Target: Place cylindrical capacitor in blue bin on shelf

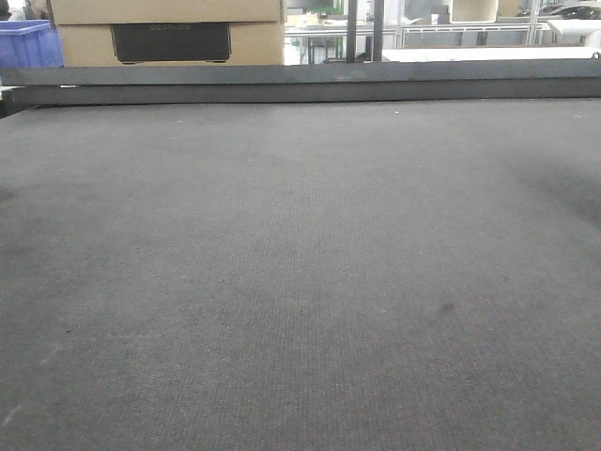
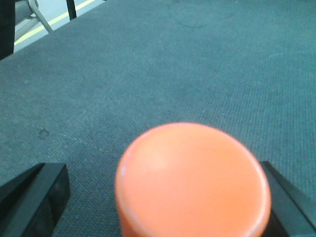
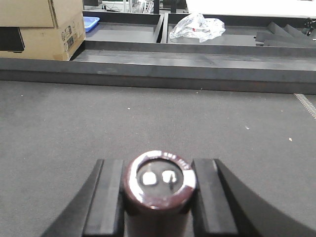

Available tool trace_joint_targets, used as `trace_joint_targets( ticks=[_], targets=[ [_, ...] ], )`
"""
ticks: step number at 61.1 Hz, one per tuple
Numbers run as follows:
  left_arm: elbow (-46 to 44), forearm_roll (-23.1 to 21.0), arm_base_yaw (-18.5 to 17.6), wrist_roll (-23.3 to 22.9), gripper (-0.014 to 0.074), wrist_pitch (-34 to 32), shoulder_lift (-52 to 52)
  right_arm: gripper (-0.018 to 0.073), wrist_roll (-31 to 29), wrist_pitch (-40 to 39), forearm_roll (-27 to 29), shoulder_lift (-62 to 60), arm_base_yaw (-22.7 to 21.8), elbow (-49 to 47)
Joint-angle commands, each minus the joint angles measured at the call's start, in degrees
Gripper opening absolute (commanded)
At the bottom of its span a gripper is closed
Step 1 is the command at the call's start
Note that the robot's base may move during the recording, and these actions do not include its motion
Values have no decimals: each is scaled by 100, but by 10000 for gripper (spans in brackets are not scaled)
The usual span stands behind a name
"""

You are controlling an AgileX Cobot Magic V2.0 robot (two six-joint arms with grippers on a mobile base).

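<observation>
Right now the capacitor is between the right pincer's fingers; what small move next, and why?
Probably a short straight lift. The right pincer looks shut on the capacitor, a finger against each side, low over the mat. The blue bin is far ahead to the left, past dark rails, so clear the mat before travelling.

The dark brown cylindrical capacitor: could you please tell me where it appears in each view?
Exterior front: not in it.
Left wrist: not in it.
Right wrist: dark brown cylindrical capacitor at bottom centre, in the right gripper.
Shared landmark: tan cardboard box, top left in front and right-wrist views.
</observation>
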Motion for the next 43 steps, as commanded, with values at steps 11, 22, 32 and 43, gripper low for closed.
trace_joint_targets(
  ticks=[11, 22, 32, 43],
  targets=[
    [-36, 18, 14, 9, 571, -9, 8, -80, -20, -137, -29, -60, 9, -26],
    [-36, 18, 14, 9, 255, -5, 8, -80, -20, -137, -29, -60, 9, -26],
    [-36, 30, 3, 9, -109, 230, -162, -80, -20, -137, -29, -60, 9, -26],
    [-64, 291, 3, 9, -111, 1182, -990, -80, -20, 129, -29, -81, 9, -58]
  ],
)
